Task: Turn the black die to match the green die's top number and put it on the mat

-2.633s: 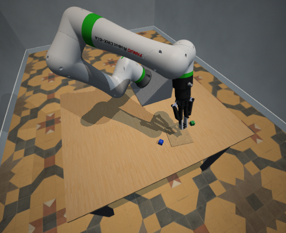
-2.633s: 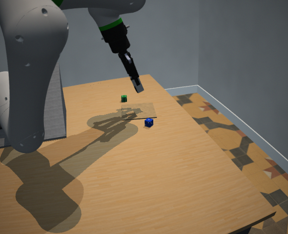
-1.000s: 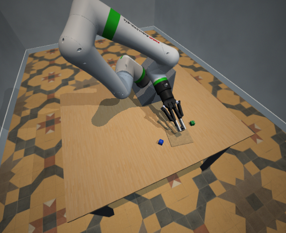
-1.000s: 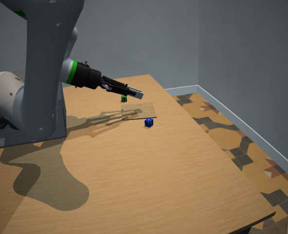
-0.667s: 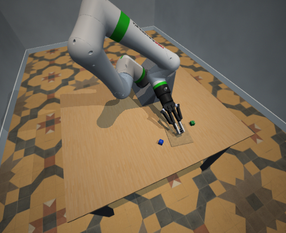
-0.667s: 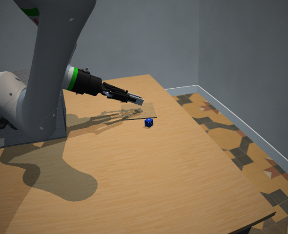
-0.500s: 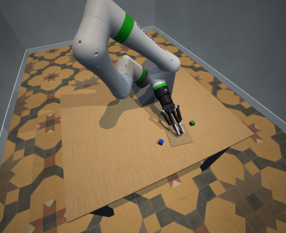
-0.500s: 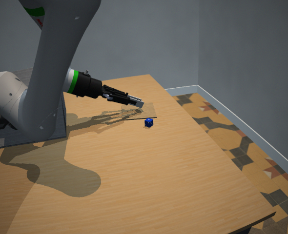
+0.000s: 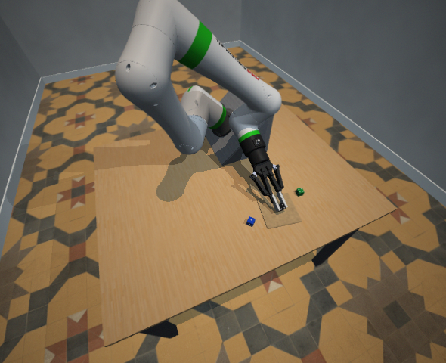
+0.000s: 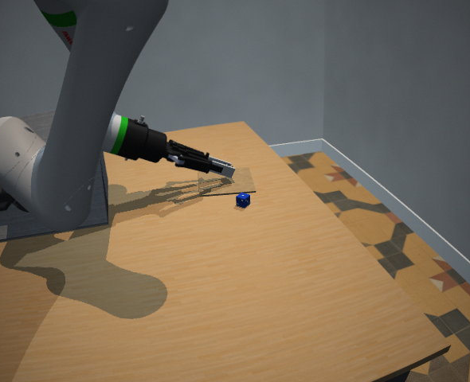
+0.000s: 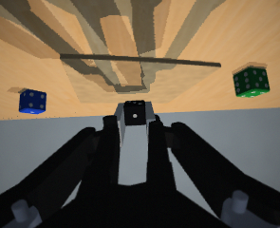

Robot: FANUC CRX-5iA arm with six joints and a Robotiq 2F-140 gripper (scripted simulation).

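My gripper (image 9: 280, 204) is shut on the black die (image 11: 134, 113) and holds it low over the tan mat (image 9: 278, 213), with the fingers nearly level. In the wrist view the die's face towards the camera shows one pip. The die also shows between the fingertips in the top view (image 9: 282, 204). The green die (image 9: 299, 191) sits flat on the table just beyond the mat's right side; in the wrist view (image 11: 251, 83) its visible face shows six pips. In the exterior view my gripper (image 10: 227, 169) hides the green die.
A blue die (image 9: 250, 221) sits flat on the table left of the mat, and it shows in the exterior view (image 10: 242, 200) and the wrist view (image 11: 32, 101). The arm's grey base block (image 10: 45, 205) stands behind. The table's edge runs right of the mat.
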